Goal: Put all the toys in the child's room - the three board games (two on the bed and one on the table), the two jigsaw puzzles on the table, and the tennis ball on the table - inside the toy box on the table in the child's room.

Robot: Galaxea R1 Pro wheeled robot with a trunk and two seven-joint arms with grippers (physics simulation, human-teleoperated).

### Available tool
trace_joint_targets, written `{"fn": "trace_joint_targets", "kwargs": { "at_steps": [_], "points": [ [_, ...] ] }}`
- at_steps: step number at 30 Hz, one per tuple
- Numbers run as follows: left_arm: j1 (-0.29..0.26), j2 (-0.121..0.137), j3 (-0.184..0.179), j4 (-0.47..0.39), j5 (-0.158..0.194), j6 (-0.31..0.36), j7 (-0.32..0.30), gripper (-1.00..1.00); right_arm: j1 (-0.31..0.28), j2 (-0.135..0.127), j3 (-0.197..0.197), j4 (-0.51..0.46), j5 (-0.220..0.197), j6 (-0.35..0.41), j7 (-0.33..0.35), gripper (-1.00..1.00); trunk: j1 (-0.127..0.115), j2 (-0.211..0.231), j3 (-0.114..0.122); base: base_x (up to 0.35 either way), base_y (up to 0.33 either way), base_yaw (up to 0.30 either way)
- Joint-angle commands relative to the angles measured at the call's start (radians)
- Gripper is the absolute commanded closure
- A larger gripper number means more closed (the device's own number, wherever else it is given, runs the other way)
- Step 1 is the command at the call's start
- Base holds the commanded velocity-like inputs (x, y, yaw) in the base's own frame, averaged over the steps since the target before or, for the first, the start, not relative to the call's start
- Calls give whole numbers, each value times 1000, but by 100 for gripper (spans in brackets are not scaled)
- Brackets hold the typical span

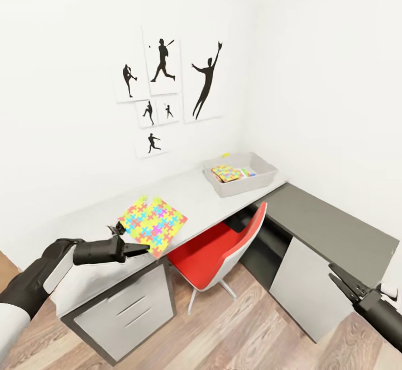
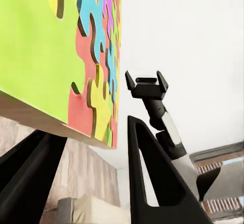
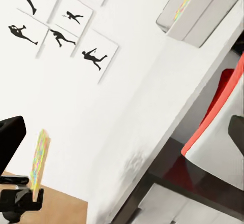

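Observation:
A jigsaw puzzle [image 1: 154, 223] of yellow, pink, blue and green pieces is lifted off the table [image 1: 195, 197], tilted, with my left gripper [image 1: 137, 248] shut on its near edge. It looms between the fingers [image 2: 152, 183] in the left wrist view, and the right wrist view catches the puzzle [image 3: 39, 164] edge-on and upright. At the table's far end stands the grey toy box [image 1: 262, 177], holding another jigsaw puzzle [image 1: 226, 172] and colourful board game boxes [image 1: 248, 171]. My right gripper [image 1: 336, 276] hangs open and empty low at the right, and its prongs [image 2: 131, 80] stand apart.
A red and white chair [image 1: 223, 250] is tucked under the table between both arms. A drawer unit [image 1: 125, 314] stands below my left gripper. A lower dark grey shelf unit [image 1: 329, 224] runs along the right wall. Silhouette pictures [image 1: 164, 68] hang above the table.

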Motion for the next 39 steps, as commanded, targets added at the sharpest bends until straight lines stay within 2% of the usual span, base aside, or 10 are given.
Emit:
{"fn": "trace_joint_targets", "kwargs": {
  "at_steps": [1, 3, 5, 12, 15, 27, 32, 39],
  "points": [
    [-2, 15, -3, 0, -3, 9, -59, 100, 0, 0, -13, -1, -8, 8, 4, -100, 1, -2, -2, 0, 0, -280],
    [-3, 45, -3, -1, -9, 9, -145, 100, 0, 0, -37, -1, -12, 10, 16, -100, 1, -2, -2, 0, 0, -280],
    [-5, 68, -3, 1, -12, 9, -184, 100, 0, 0, -52, -1, -13, 12, 23, -100, 1, -2, -2, 0, 0, -280],
    [-45, 88, -4, 34, -36, 9, -208, 100, 0, 0, -61, 9, -14, 13, 28, -100, 1, -2, -2, 0, 0, -280],
    [-48, 110, -3, 73, -38, 9, -209, 100, 0, 1, -57, 9, -12, 7, 27, -100, 1, -2, -2, 0, 0, -148],
    [-49, 110, -6, 82, -43, 4, -208, 100, 0, 8, -52, 6, -7, 3, 21, -100, 1, -2, -2, 0, 0, -6],
    [-49, 110, -7, 82, -43, 0, -208, 100, 0, 11, -54, 6, -7, 5, 25, -100, 1, -2, -2, 15, 0, -185],
    [-48, 109, -8, 82, -44, -20, -210, 100, 0, 12, -55, 6, -8, 6, 27, -100, 1, -2, -2, 245, 0, -78]
  ]
}}
